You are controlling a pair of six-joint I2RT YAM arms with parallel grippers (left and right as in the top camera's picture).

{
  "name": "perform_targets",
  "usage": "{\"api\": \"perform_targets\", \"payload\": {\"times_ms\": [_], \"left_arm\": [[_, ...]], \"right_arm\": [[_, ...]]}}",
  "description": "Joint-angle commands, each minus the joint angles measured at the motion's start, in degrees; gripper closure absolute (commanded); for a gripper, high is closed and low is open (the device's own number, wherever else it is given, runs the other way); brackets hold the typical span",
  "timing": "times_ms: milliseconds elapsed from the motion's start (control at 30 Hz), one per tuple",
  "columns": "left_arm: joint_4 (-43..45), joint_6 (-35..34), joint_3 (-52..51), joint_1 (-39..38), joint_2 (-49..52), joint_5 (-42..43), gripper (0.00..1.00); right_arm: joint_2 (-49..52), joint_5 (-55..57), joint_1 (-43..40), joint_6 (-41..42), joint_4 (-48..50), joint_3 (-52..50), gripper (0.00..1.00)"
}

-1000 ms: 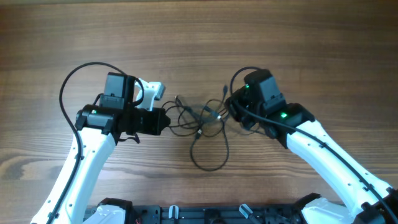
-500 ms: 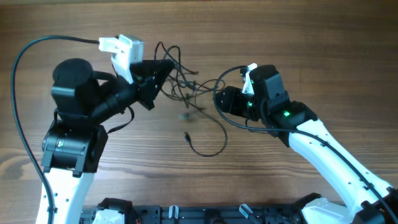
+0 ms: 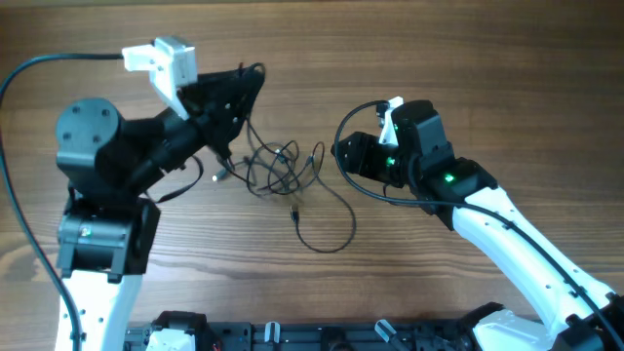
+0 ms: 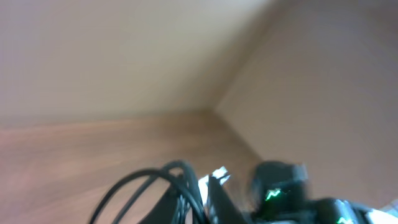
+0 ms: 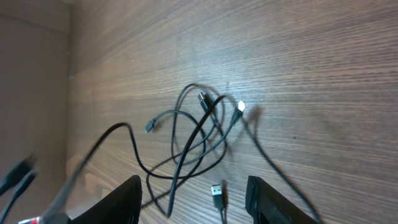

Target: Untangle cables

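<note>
Several thin cables [image 3: 283, 171] sit bunched between the grippers. The left gripper [image 3: 237, 90] pinches a strand; the right gripper [image 3: 341, 154] gapes wide beside them, holding nothing

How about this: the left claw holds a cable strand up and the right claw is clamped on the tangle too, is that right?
Not quite. The right claw is open and empty: the right wrist view shows the cables lying on the table in front of it. The left claw does hold a strand up.
</note>
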Motion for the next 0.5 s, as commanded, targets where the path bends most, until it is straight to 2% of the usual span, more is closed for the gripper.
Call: {"api": "perform_targets", "payload": {"times_ms": [0, 100, 167, 267, 367, 467], "left_arm": [[-11.5, 0.0, 0.0, 4.2, 2.3, -9.1, 0.91], [-24.3, 3.4, 0.0, 5.6, 9.2, -19.5, 0.85], [-28.5, 3.4, 0.0, 5.6, 15.0, -23.3, 0.8], [-31.7, 3.3, 0.0, 5.6, 24.3, -23.1, 0.82], [-33.8, 2.8, 0.0, 5.6, 31.1, -17.7, 0.82], [-35.6, 2.8, -0.1, 5.6, 34.1, -15.5, 0.7]], "right_arm": [[0.2, 1.5, 0.2, 0.4, -0.4, -0.1, 0.44], [0.2, 1.5, 0.2, 0.4, -1.5, -0.1, 0.43], [0.2, 0.7, 0.2, 0.3, -2.0, -0.1, 0.39], [0.2, -5.5, 0.2, -2.2, -2.7, -0.1, 0.37], [1.3, -7.7, 1.7, -7.3, -7.0, -0.1, 0.37], [3.9, -10.2, 6.0, -12.9, -7.5, -0.1, 0.37]]}}
